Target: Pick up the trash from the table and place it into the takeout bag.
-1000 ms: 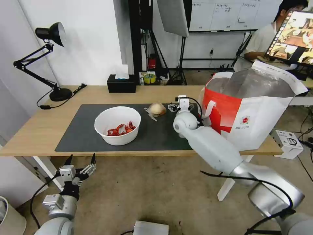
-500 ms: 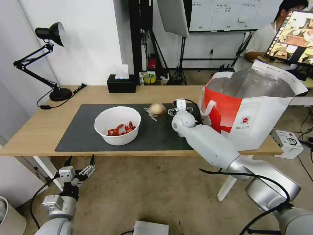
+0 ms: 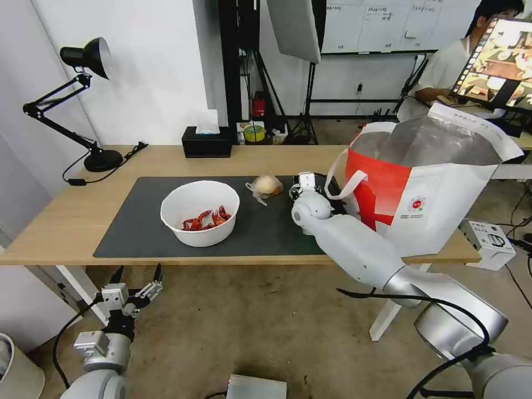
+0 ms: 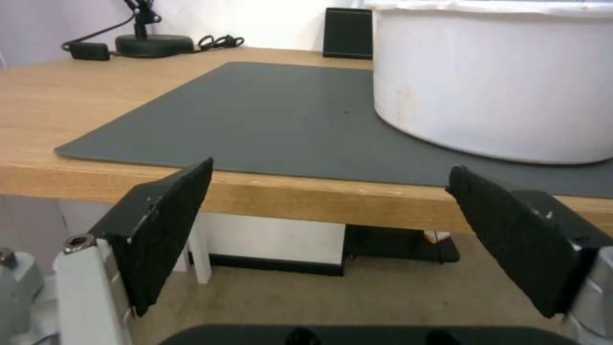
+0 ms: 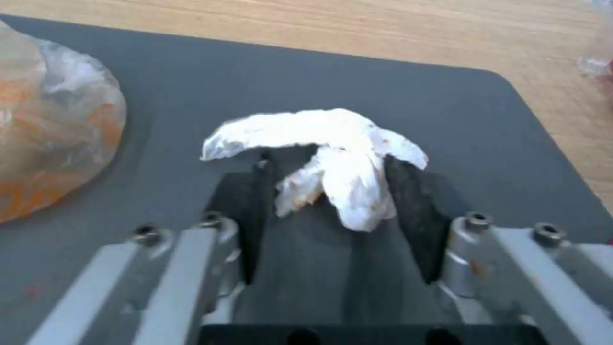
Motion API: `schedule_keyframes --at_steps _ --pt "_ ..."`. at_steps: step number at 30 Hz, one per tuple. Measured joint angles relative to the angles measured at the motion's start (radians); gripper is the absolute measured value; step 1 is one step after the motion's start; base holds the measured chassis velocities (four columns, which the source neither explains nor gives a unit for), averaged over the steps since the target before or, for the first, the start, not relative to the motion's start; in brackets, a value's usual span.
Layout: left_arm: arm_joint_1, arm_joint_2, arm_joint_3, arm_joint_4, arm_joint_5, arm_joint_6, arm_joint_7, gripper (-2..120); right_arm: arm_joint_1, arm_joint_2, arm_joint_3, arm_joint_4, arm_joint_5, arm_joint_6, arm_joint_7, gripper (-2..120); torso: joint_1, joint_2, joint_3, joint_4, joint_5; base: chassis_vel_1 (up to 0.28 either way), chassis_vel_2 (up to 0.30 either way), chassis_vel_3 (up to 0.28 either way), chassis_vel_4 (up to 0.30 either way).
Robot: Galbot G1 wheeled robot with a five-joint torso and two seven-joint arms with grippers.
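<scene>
Since a second ago, the right end effector [image 5: 325, 201] has lowered toward the mat, and the bag's [image 3: 443, 210] strap has swung outward. Its fingers [image 5: 409, 215] straddle the tissue wad [image 5: 332, 158] on the mat [image 3: 138, 227], seemingly not yet clenched on it. Beside it lies the ball [image 3: 266, 185]; farther off stands the bowl [image 3: 199, 213]. Both remain unbagged. The left end effector [image 4: 332, 235] hangs spread just above the surface's height. The bag's logo is unreadable.

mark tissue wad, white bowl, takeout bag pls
tissue wad [image 5: 338, 158]: right wrist view, its middle.
white bowl [image 3: 202, 235]: head view, outer wall.
takeout bag [image 3: 443, 205]: head view, white front panel.
</scene>
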Motion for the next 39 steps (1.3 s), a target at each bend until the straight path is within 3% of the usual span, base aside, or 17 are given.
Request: schedule_keyframes --at_steps 13,32,39 --pt "0.004 -0.01 0.003 0.007 0.001 -0.009 0.002 100 -0.013 -0.009 0.005 0.017 0.0 0.003 -0.001 0 0.0 0.0 0.0 -0.0002 0.0 0.0 0.0 0.0 0.0" --pt "0.012 -0.005 -0.015 -0.001 -0.001 -0.012 0.002 100 -0.031 -0.045 -0.01 0.139 -0.001 0.077 -0.011 0 0.0 0.0 0.0 -0.0001 0.0 0.0 0.0 0.0 0.0" --pt "0.022 0.009 -0.019 -0.007 -0.021 -0.013 0.002 100 -0.061 -0.091 -0.03 0.268 -0.002 0.1 -0.053 0 0.0 0.0 0.0 0.0 -0.0001 0.0 0.0 0.0 0.0"
